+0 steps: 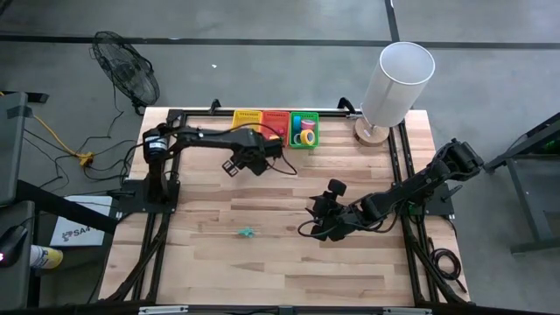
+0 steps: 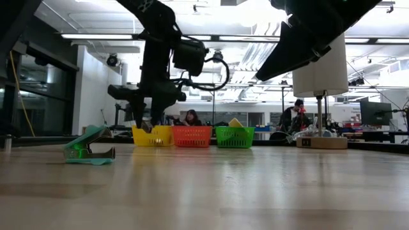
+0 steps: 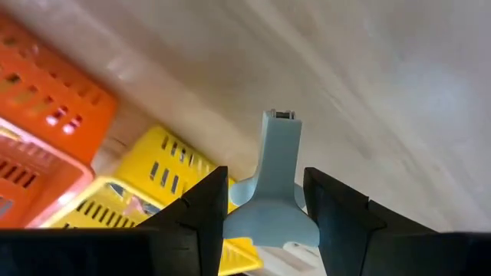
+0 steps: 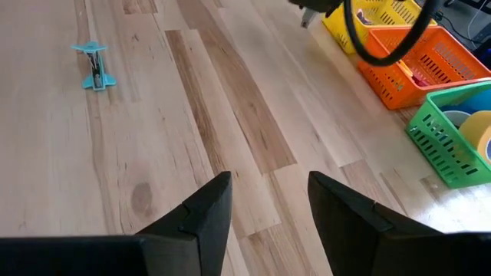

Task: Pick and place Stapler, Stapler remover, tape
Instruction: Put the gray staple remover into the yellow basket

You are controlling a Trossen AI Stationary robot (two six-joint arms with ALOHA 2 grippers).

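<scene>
- Stapler (image 3: 273,184): pale blue-grey, narrow neck flaring to a wide base, clamped between the left gripper (image 3: 265,201) jaws, neck sticking out past the fingertips.
- Left arm reaches across the table's far side, gripper in front of the yellow basket (image 1: 247,116).
- Stapler remover (image 4: 93,64): teal, lying on the wood well ahead of the right gripper (image 4: 268,192) jaws.
- Right jaws apart, nothing between them, hovering well above the table.
- Tape (image 1: 306,136) in the green basket (image 1: 305,143).

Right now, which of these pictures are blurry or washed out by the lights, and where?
Low view: ceiling lights glare white overhead, the arms read as dark silhouettes, and the table nearest the camera is soft. Left wrist view: the orange basket and wood are blurred, while the pale blue tool between the fingers is sharper. High view: evenly lit; the white lamp shade is the brightest thing.
</scene>
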